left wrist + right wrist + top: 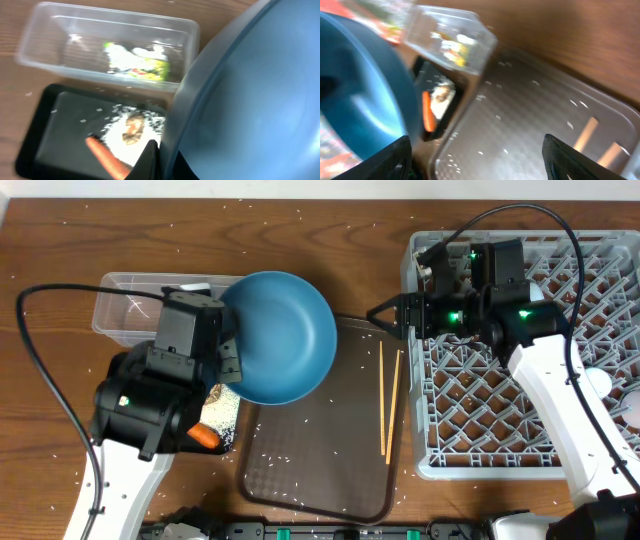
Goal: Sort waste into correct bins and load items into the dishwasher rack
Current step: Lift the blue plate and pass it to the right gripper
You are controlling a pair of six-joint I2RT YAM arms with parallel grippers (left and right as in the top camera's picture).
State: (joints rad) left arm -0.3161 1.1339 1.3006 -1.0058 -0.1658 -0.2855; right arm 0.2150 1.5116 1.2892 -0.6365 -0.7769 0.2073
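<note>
My left gripper (232, 360) is shut on the rim of the large blue plate (280, 336) and holds it tilted above the brown serving tray. In the left wrist view the plate (250, 95) fills the right side. The black tray holds an orange carrot (102, 155), a brown food chunk (132, 127) and white rice (117, 137). The clear tub (40, 30) holds a yellow-green wrapper (145, 67). My right gripper (382, 315) is open and empty, between the plate and the grey dishwasher rack (520, 465). The wooden chopsticks (390, 400) lie on the brown serving tray (320, 460).
Rice grains are scattered over the wooden table and the brown serving tray. The rack fills the right side, with a white thing (632, 408) at its right edge. Black cables run from both arms.
</note>
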